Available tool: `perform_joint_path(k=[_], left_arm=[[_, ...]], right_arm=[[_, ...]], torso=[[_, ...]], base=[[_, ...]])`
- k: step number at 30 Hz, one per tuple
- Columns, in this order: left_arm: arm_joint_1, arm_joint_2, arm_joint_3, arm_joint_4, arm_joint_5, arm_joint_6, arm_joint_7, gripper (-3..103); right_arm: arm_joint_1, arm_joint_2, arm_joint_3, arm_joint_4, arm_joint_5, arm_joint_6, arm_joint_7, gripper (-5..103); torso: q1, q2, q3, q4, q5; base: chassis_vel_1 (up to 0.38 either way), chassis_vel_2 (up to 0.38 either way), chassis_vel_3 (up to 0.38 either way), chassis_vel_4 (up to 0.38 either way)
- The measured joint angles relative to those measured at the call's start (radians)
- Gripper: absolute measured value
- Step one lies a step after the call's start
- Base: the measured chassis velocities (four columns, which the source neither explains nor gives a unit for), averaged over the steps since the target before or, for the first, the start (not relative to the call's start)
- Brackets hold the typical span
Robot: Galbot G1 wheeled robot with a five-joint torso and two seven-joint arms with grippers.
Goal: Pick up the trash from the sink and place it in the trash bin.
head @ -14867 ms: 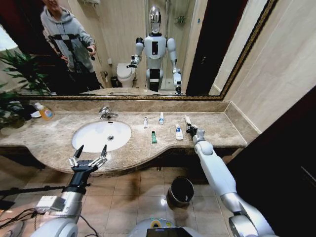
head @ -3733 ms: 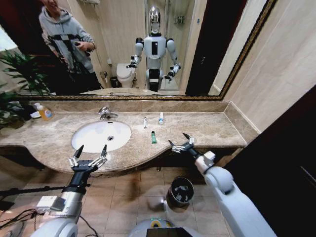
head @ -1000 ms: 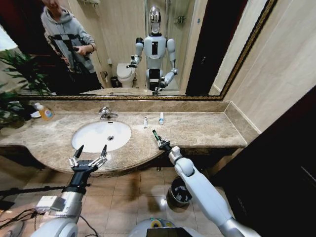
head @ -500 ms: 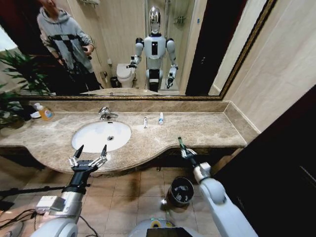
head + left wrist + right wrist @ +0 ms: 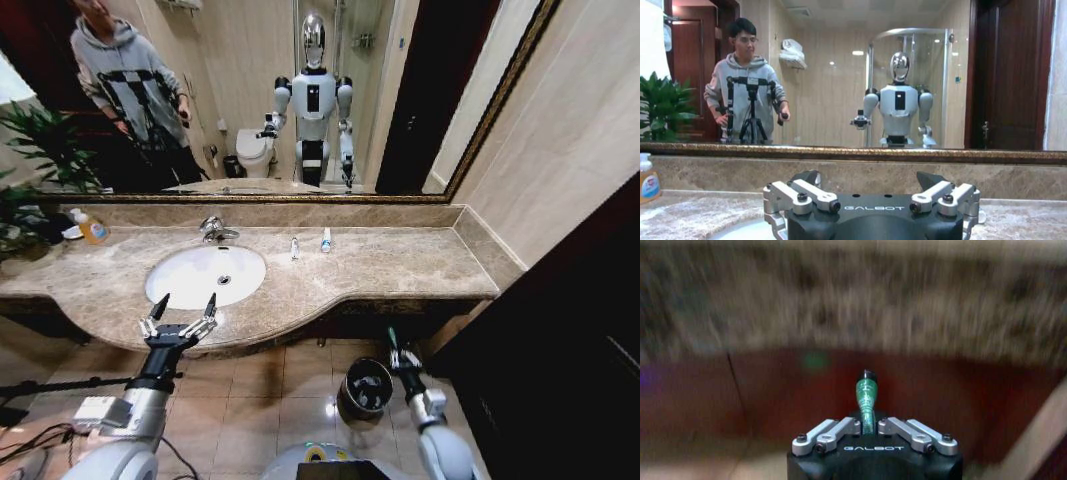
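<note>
My right gripper (image 5: 397, 354) hangs below the counter's front edge, just right of the trash bin (image 5: 348, 401) and above its rim. It is shut on a small green tube (image 5: 392, 338), which sticks up from between the fingers; the right wrist view has the same tube (image 5: 867, 393) standing out of the shut gripper (image 5: 869, 423). Two white trash tubes (image 5: 294, 247) (image 5: 326, 239) lie on the marble behind the sink (image 5: 205, 275), to its right. My left gripper (image 5: 180, 314) stays open at the counter's front edge before the basin, holding nothing, and is seen open in its wrist view (image 5: 870, 182).
A chrome faucet (image 5: 213, 229) stands behind the basin and an orange soap bottle (image 5: 92, 227) sits far left by a plant. A large mirror backs the counter. A dark door or panel (image 5: 560, 330) closes in the right side. Tiled floor lies around the bin.
My right gripper has carried the green tube down and rightward from counter-edge height to beside the bin. The left arm has not moved.
</note>
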Motion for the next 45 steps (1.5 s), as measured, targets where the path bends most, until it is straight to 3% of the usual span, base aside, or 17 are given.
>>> perform_joint_path(k=[12,20,33,45], left_arm=[[0.000,0.000,0.000,0.000,0.000,0.000,0.000,100],[0.000,0.000,0.000,0.000,0.000,0.000,0.000,100],[0.000,0.000,0.000,0.000,0.000,0.000,0.000,100],[0.000,0.000,0.000,0.000,0.000,0.000,0.000,100]], right_arm=[[0.149,0.016,-0.038,-0.332,-0.144,-0.054,-0.059,8],[0.292,0.049,-0.040,-0.584,-0.147,-0.028,-0.059,8],[0.554,0.061,-0.041,-0.996,-0.132,0.088,0.011,8],[0.618,0.054,-0.039,-1.144,-0.110,0.102,-0.007,8]], torso=[[0.000,0.000,0.000,0.0000,0.0000],[0.000,0.000,0.000,0.0000,0.0000],[0.000,0.000,0.000,0.0001,0.0000],[0.000,0.000,0.000,0.0000,0.0000]], base=[[0.000,0.000,0.000,0.000],[0.000,0.000,0.000,0.000],[0.000,0.000,0.000,0.000],[0.000,0.000,0.000,0.000]])
